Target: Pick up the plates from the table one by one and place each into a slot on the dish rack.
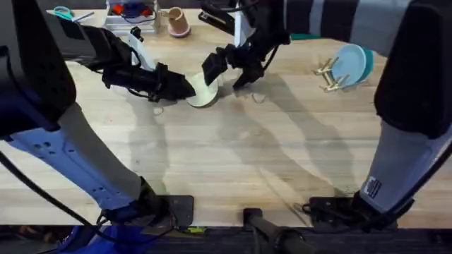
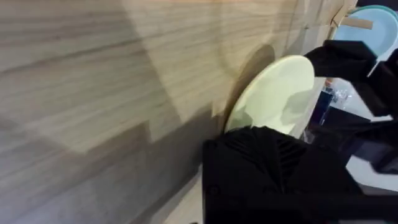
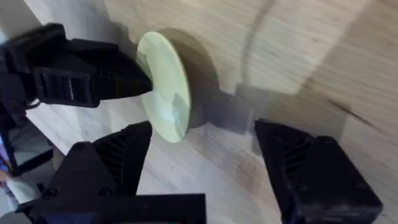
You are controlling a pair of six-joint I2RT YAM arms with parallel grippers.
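Note:
A pale yellow-cream plate (image 1: 204, 92) (image 2: 278, 93) (image 3: 165, 85) stands on edge just over the table (image 1: 233, 155) at the back middle. My left gripper (image 1: 185, 87) (image 3: 138, 81) is shut on its rim from the left. My right gripper (image 1: 230, 72) (image 3: 205, 165) is open and hangs just right of the plate, with one of its fingers (image 3: 106, 168) close to the plate's face and not touching it. The dish rack (image 1: 332, 75) (image 2: 357, 22) sits at the back right and holds light blue and teal plates (image 1: 353, 62).
A pink cup (image 1: 178, 21), a clear organiser tray (image 1: 131, 13) and teal scissors (image 1: 62, 13) line the back left edge. Bare wood stretches across the middle and front of the table, between the two arm bases.

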